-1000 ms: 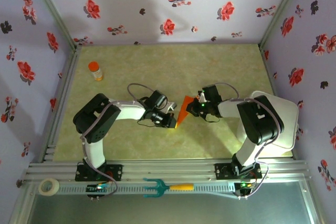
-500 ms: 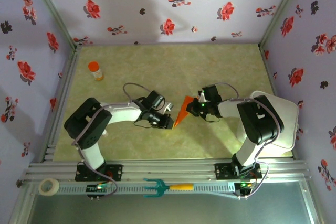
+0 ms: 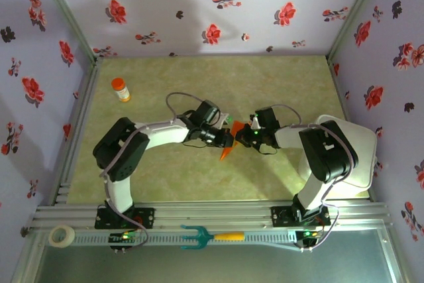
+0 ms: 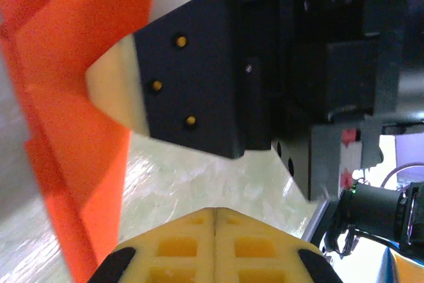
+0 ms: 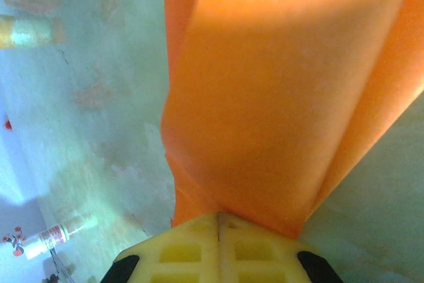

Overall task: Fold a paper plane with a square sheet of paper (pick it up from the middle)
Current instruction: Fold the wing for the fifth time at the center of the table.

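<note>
The orange-red sheet of paper (image 3: 227,151) is folded into a narrow pointed shape, its tip pointing toward the near edge, at the middle of the table. My right gripper (image 3: 241,134) is shut on its upper end. In the right wrist view the layered paper (image 5: 285,84) fans out from between the closed yellow fingertips (image 5: 218,218). My left gripper (image 3: 224,140) is right beside the right one, touching or nearly touching the paper. In the left wrist view its jaws (image 4: 215,215) are shut with nothing between them, and the paper (image 4: 66,97) lies to the left under the right gripper's finger (image 4: 112,87).
A small orange-capped bottle (image 3: 120,89) stands at the far left of the mat. A teal fork tool with an orange handle (image 3: 211,236) and a tape roll (image 3: 61,235) lie on the front rail. A white pad (image 3: 354,157) lies under the right arm.
My left gripper has moved up and to the right, close against the right gripper. The paper now looks narrower, its tip pointing toward the near edge. The right gripper has kept its hold.
</note>
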